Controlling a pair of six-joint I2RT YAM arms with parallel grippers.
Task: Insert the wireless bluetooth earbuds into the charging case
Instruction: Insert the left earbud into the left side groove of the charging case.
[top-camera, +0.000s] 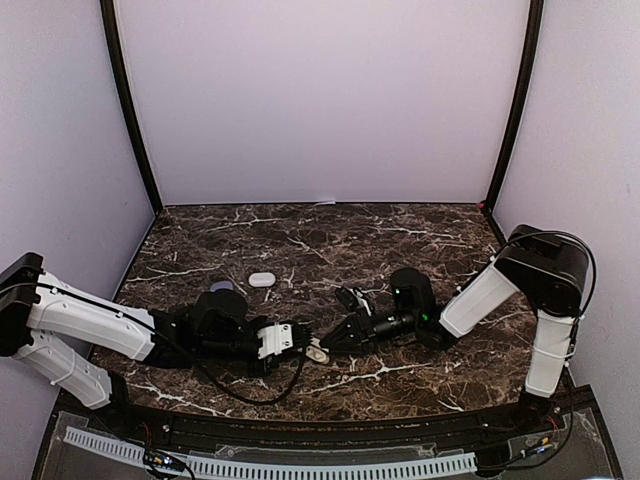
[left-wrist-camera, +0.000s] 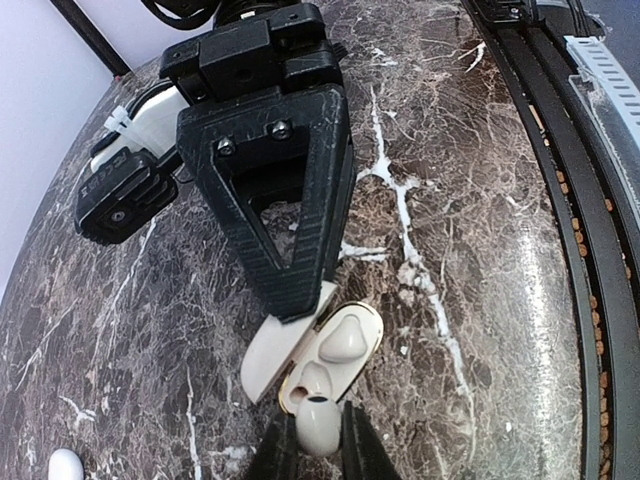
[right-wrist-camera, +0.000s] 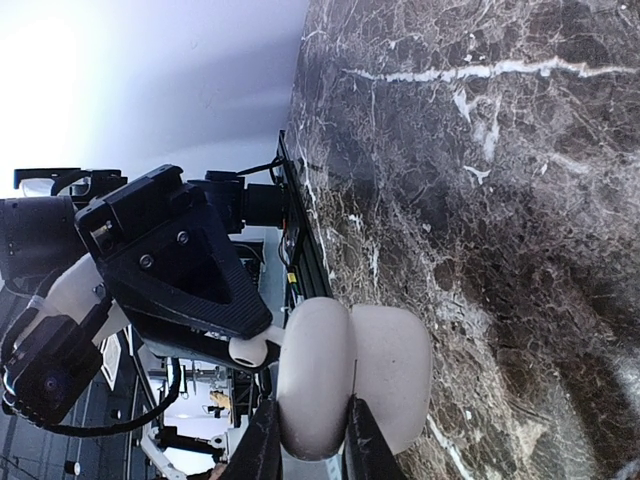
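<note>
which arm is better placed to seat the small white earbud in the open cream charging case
Left. The left gripper is shut on the small white earbud, right at the empty socket of the open cream charging case. The right gripper is clamped on that case, holding it.

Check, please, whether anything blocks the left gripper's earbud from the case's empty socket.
Nothing visible does. The earbud in the left gripper hangs at the rim of the open charging case, right beside the empty socket; the right gripper grips the lid, off that path.
</note>
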